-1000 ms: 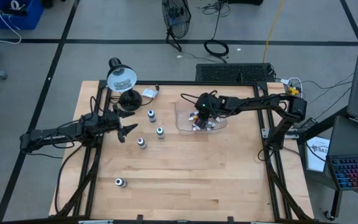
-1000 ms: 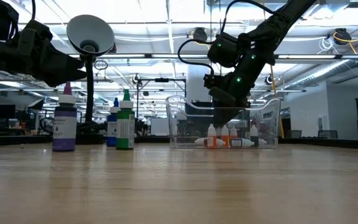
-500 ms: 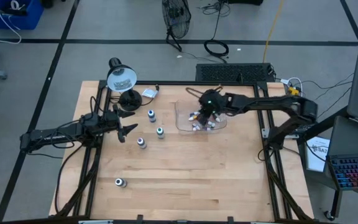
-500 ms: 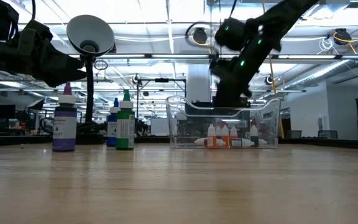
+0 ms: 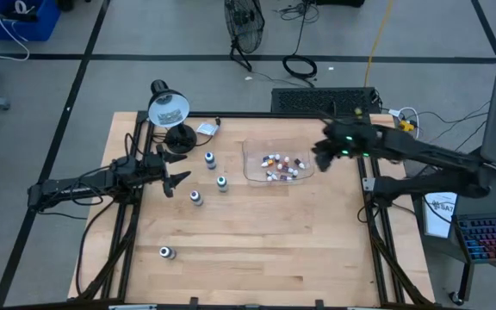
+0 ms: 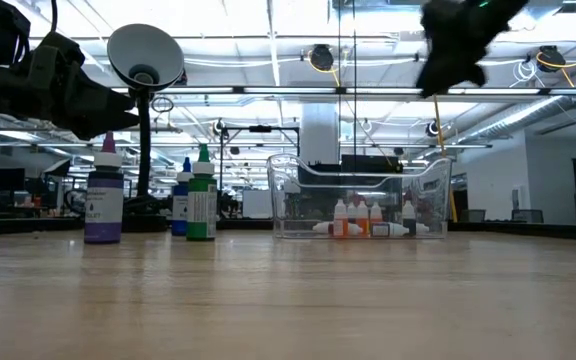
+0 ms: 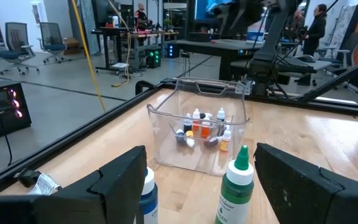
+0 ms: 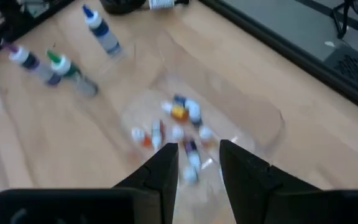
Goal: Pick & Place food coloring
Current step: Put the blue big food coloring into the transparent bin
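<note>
Right hand (image 8: 197,163) part-open, empty, above tray's (image 5: 252,169) far-right side, food coloring (image 5: 282,166) inside tray.

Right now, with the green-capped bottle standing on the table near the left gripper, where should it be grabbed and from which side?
Probably around its upright cylindrical body, below the tapered cap. The green-capped bottle stands clear of the blue-capped bottle, and the open left gripper already faces it, so a level approach from that gripper's side looks best.
</note>
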You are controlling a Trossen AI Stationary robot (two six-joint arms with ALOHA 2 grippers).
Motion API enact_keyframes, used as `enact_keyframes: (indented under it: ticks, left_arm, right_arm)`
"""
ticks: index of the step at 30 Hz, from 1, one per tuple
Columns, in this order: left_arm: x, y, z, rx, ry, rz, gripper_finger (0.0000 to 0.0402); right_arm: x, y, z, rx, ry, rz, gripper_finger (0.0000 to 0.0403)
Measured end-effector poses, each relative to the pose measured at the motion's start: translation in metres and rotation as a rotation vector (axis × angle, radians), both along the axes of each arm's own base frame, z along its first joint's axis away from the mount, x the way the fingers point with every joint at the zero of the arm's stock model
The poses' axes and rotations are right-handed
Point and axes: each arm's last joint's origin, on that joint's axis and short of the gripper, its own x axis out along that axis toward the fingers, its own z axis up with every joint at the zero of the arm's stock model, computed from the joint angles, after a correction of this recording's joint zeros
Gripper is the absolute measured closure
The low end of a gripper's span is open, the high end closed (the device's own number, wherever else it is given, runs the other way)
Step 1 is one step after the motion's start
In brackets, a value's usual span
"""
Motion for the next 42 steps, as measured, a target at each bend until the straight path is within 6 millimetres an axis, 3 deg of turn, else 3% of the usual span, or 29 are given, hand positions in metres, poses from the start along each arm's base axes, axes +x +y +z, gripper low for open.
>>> enact_keyframes:
  ticks: [7, 16, 20, 27, 32, 34, 42]
  left_arm:
    - [0.000, 0.000, 0.000, 0.000, 0.000, 0.000, 0.0105]
    - [0.000, 0.000, 0.000, 0.000, 0.001, 0.000, 0.0105]
    - [0.000, 0.000, 0.000, 0.000, 0.001, 0.001, 0.0105]
    - [0.000, 0.000, 0.000, 0.000, 0.001, 0.000, 0.0105]
    - [0.000, 0.000, 0.000, 0.000, 0.001, 0.000, 0.0105]
    - [0.000, 0.000, 0.000, 0.000, 0.001, 0.001, 0.0105]
    - [0.000, 0.000, 0.000, 0.000, 0.000, -0.007, 0.0105]
  right_arm:
    - [-0.059, 0.022, 0.004, 0.027, 0.002, -0.013, 0.0295]
    - [-0.102, 0.035, -0.063, 0.036, -0.044, -0.073, 0.0296]
    - [-0.106, 0.038, -0.089, 0.033, -0.210, -0.031, 0.0296]
    - [-0.088, 0.042, -0.105, 0.134, -0.664, 0.236, 0.0295]
    - [-0.075, 0.039, -0.128, -0.028, -0.923, 0.378, 0.0294]
    - [-0.077, 0.040, -0.116, -0.135, -1.047, 0.409, 0.0296]
    - [-0.074, 0.038, -0.124, -0.367, -0.905, 0.439, 0.0296]
